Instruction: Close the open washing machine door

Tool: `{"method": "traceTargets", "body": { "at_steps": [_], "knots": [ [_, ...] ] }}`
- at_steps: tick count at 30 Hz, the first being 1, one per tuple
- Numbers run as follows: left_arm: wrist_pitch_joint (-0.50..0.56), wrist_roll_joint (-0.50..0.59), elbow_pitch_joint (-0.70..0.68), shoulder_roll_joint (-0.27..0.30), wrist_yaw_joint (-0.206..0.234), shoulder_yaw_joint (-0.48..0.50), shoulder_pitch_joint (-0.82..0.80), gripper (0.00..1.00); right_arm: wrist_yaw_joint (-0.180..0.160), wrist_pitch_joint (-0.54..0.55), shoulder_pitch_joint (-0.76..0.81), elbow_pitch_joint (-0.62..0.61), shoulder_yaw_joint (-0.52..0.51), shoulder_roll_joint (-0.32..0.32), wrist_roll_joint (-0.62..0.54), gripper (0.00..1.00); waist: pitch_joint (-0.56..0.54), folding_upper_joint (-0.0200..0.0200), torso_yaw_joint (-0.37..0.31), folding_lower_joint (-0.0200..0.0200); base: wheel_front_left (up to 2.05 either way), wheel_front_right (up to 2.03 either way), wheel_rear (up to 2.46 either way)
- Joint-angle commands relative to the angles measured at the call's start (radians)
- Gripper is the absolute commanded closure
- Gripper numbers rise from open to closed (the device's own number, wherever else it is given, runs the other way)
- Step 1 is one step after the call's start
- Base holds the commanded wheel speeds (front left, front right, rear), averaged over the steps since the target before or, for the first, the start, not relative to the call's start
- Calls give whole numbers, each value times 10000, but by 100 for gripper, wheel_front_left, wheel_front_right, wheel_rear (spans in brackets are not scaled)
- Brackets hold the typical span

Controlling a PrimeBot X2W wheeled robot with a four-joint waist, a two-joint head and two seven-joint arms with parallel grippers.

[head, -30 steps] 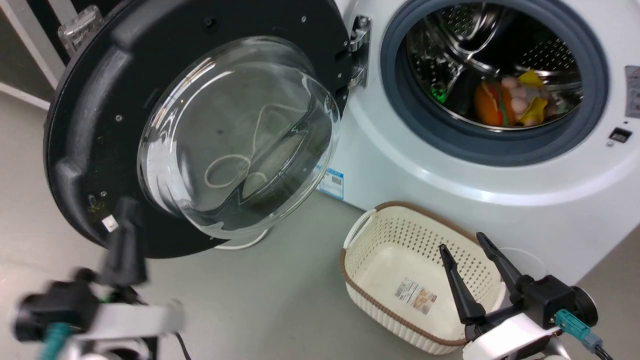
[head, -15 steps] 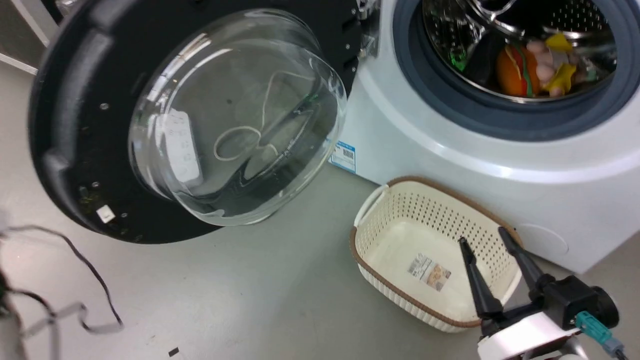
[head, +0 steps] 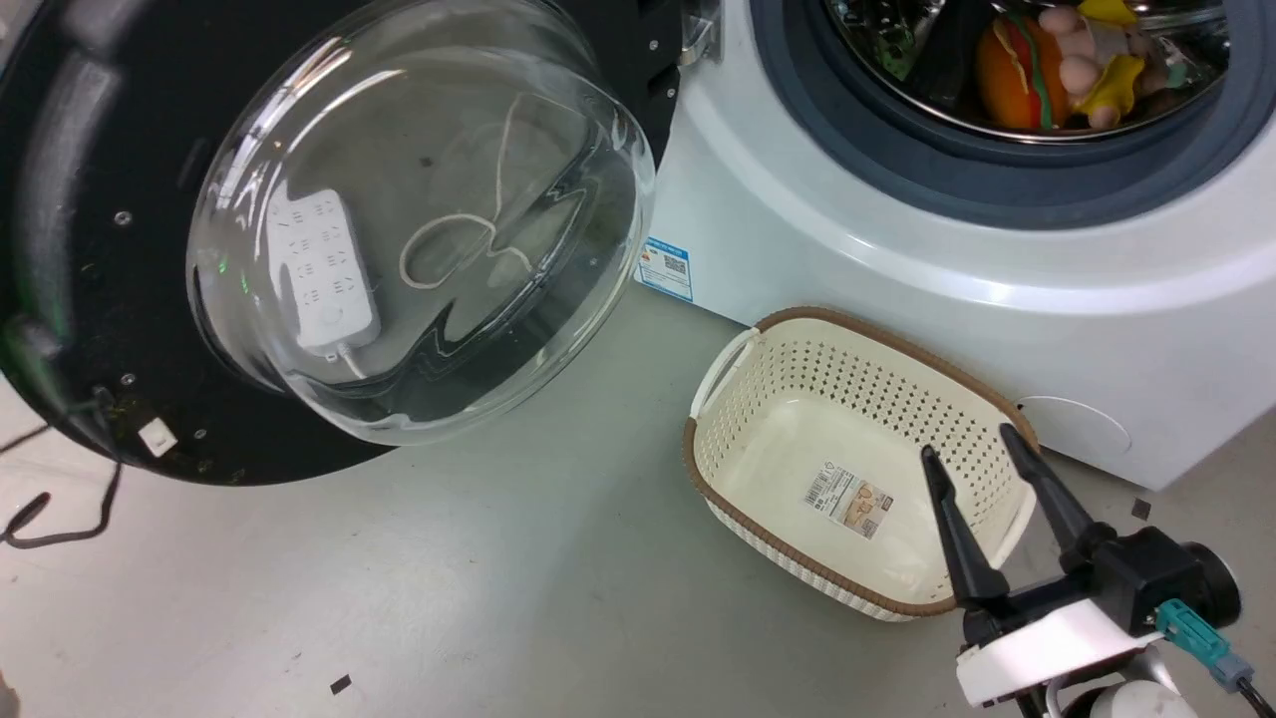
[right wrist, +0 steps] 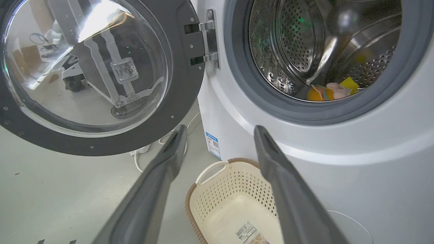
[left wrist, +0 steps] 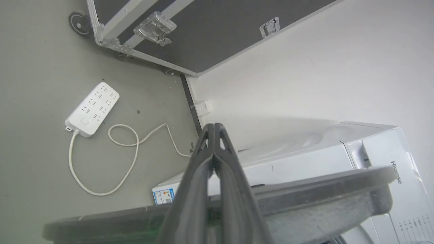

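Behind the door point(head: 90, 249), the left gripper point(left wrist: 214, 126) is hovering pinched together; pushing steadily at the door's rim is looking wisest.

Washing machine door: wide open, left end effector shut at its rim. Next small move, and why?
Probably push the shut left end effector against the washing machine door rim, toward the washing machine: the door hangs wide open and the fingers cross its edge.
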Motion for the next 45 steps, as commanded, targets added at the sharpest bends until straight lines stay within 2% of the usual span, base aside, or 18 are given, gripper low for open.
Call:
{"method": "traceTargets", "body": {
  "at_steps": [1, 2, 3, 8, 12, 16, 23, 29, 33, 39, 45],
  "knots": [
    [330, -170, 64, -12, -24, -13, -59, 100, 8, -45, -134, 18, -19, -67, 52, 0, 21, 0, -43, -2, 0, 0, 0],
    [1135, -540, 62, -112, -209, -158, 75, 100, 8, -45, -136, 35, -42, -77, 60, 0, 19, 0, -84, -2, 0, 0, 0],
    [1135, -540, 62, -112, -209, -158, 75, 100, 8, -45, -136, 35, -42, -77, 60, 0, 19, 0, -84, -2, 0, 0, 0],
    [2528, -1366, -499, -344, -644, -258, 666, 100, 8, -45, -121, 73, -72, -69, 67, 0, -81, 0, -201, -2, 0, 0, 0],
    [3577, -2029, -1172, -598, -763, -295, 1312, 100, 8, -45, -49, 133, -129, 12, 76, 0, -379, 0, -320, -2, 0, 0, 0],
    [4675, -2845, -2005, -951, -713, -239, 2076, 100, 8, -45, 65, 225, -156, 135, 84, 0, -784, 0, -462, -2, 0, 0, 0],
    [6050, -3813, -3545, -1914, -221, -461, 3483, 100, 8, -45, 395, 413, -215, 328, 77, 0, -1628, 0, -749, -2, 0, 0, 0],
    [6372, -3831, -4700, -2841, 68, -1087, 4648, 100, 8, -45, 543, 433, -337, 398, 13, 0, -2047, 0, -1311, -2, 0, 0, 0],
    [6437, -3952, -5029, -3181, 21, -1736, 5295, 100, 8, -45, 566, 440, -451, 414, -56, 0, -2084, 0, -1846, -2, 0, 0, 0],
    [6198, -4651, -5081, -3325, -229, -3035, 6111, 100, 8, -45, 484, 410, -667, 422, -212, 0, -1925, 0, -2887, -2, 0, 0, 0],
    [5008, -5468, -4861, -3332, -704, -4816, 6464, 100, 8, -45, 264, 317, -1012, 405, -51, 0, -1484, 0, -4172, -2, 0, 0, 0]
  ]
}}
